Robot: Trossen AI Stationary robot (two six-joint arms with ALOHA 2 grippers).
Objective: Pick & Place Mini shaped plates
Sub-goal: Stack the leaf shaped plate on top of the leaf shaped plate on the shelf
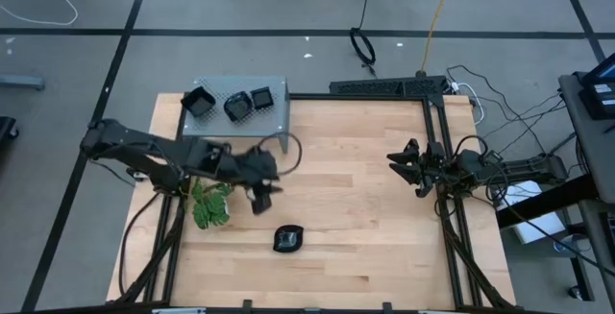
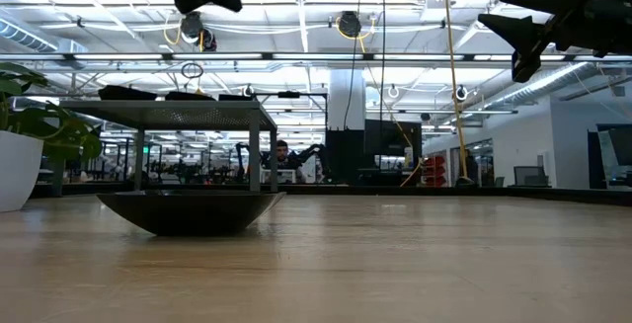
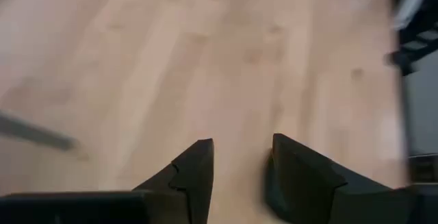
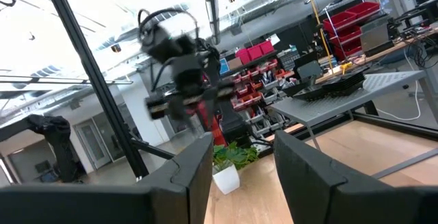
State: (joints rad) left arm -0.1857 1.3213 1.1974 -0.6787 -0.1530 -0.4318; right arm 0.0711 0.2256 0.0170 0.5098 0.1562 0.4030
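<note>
One black mini shaped plate (image 1: 288, 239) rests on its underside on the wooden table near the front edge; the low view shows it as a shallow bowl shape (image 2: 193, 210). Three more black plates (image 1: 236, 108) lie on top of the grey perforated shelf (image 1: 274, 91) at the far left. My left gripper (image 1: 261, 199) hangs open above the table, between the shelf and the lone plate, with only bare wood between its fingers (image 3: 198, 172). My right gripper (image 1: 394, 163) waits open at the table's right side, raised off the wood.
A green leafy plant (image 1: 211, 205) in a white pot (image 2: 18, 170) stands at the table's left edge, close beside my left arm. The shelf stands on thin legs (image 2: 254, 160). Bare wood stretches across the middle and right of the table (image 1: 365, 228).
</note>
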